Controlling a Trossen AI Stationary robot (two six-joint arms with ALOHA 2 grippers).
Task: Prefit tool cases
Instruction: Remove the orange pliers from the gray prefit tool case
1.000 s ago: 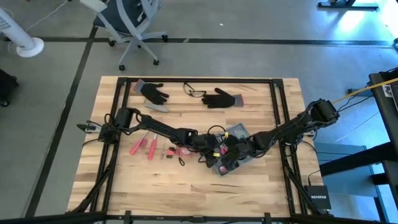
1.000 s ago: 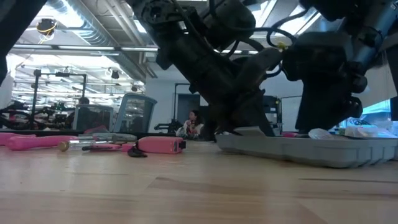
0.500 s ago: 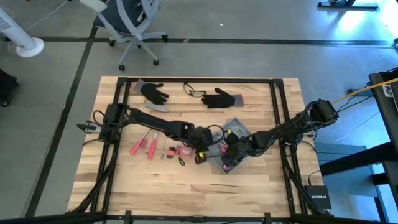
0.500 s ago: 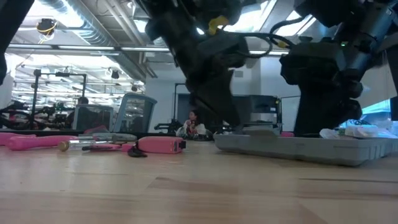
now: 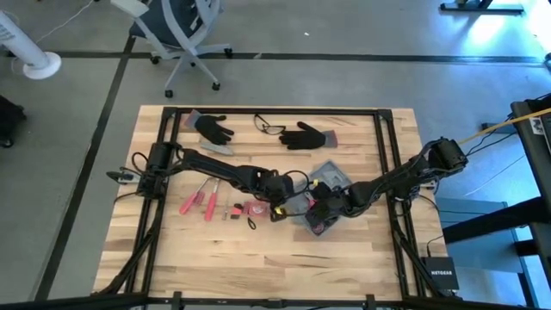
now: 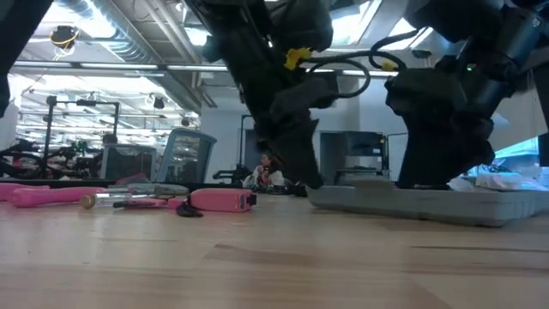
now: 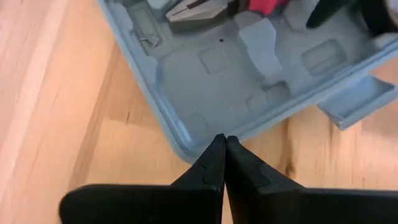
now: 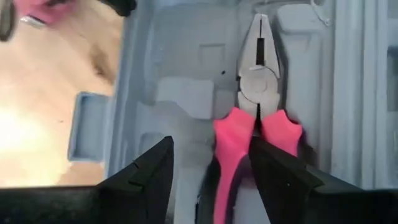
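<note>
Currently, pliers (image 8: 256, 118) are being seated in the tool case (image 5: 325, 200) at mid-table by the open right gripper (image 8: 208, 163), the closed left gripper (image 7: 222, 163) poised at its corner; pressing down is judged next.

A workshop or robotics lab: a wooden surface (image 5: 258, 250) stands on a taped concrete floor (image 5: 69, 155), an office chair (image 5: 176, 30) at its far side, with exposed ceiling ducts (image 6: 103, 26) and equipment racks (image 6: 77, 129) beyond.
</note>
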